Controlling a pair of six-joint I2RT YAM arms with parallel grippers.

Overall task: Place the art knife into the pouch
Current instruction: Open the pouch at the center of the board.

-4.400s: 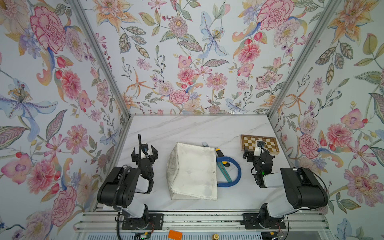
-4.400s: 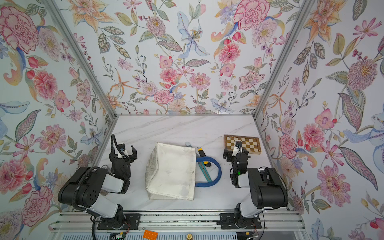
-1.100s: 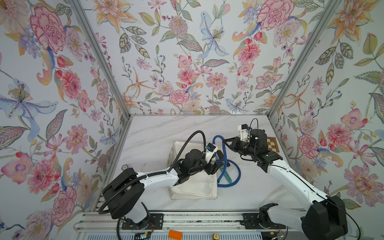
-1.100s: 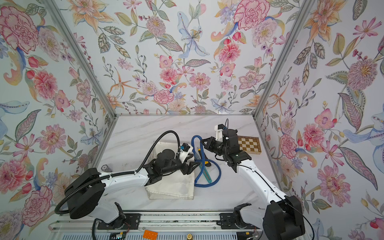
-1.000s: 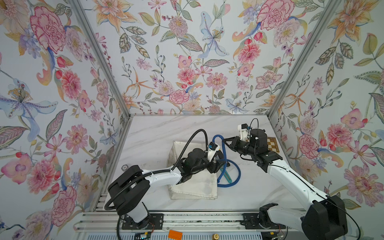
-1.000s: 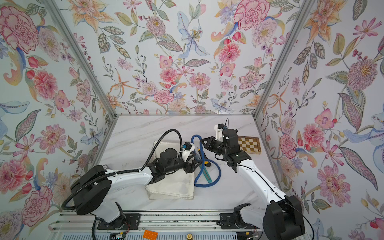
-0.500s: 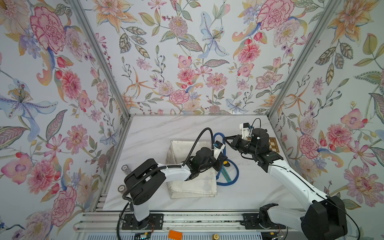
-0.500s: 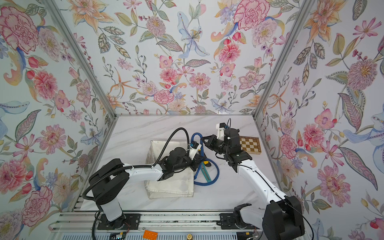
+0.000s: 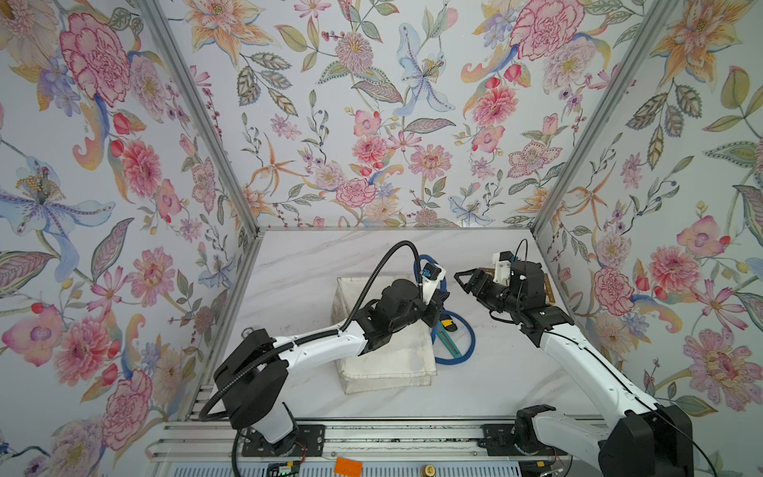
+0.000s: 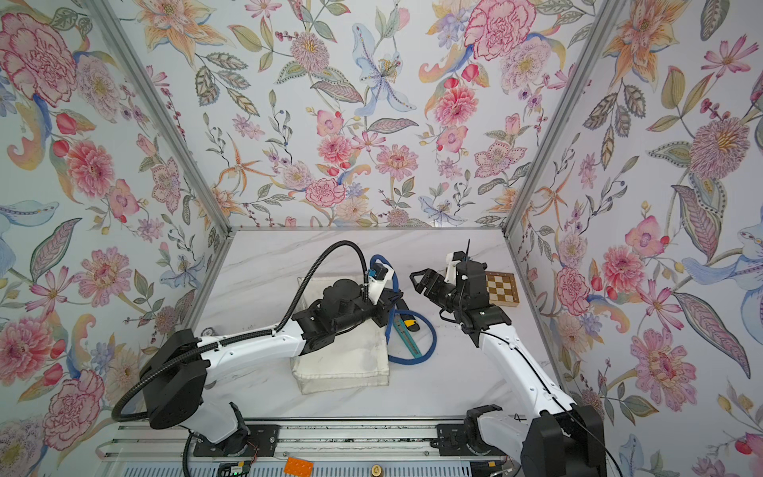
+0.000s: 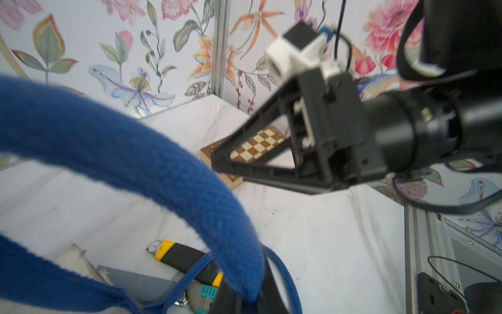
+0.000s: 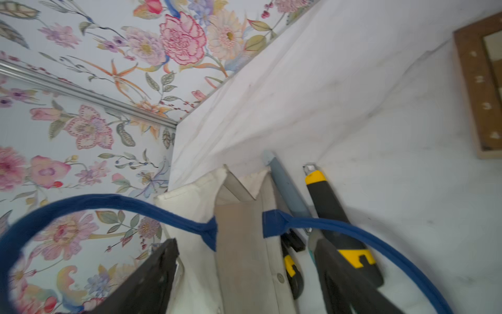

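Note:
The off-white pouch (image 9: pixel 388 359) (image 10: pixel 342 359) lies flat on the table, its mouth facing right. My left gripper (image 9: pixel 438 307) (image 11: pixel 250 299) reaches across it and is shut on one blue handle (image 11: pixel 135 157), holding it lifted. The other handle (image 9: pixel 466 342) lies looped on the table. Inside that loop lie a black-and-yellow cutter (image 9: pixel 450 324) (image 12: pixel 331 209) and a slim teal cutter (image 9: pixel 448 340). A grey-blue pen-like knife (image 12: pixel 285 187) lies against the pouch. Which one is the art knife I cannot tell. My right gripper (image 9: pixel 462 281) (image 12: pixel 244 285) hovers open to the right, holding nothing.
A small wooden chessboard (image 10: pixel 501 289) (image 11: pixel 258 148) sits at the back right, under the right arm's wrist. Floral walls close in the table on three sides. The left arm's black cable (image 9: pixel 384 264) arches above the pouch.
My left arm reached further right and shut on the raised blue handle. Within the last half second my right gripper opened and let that handle go.

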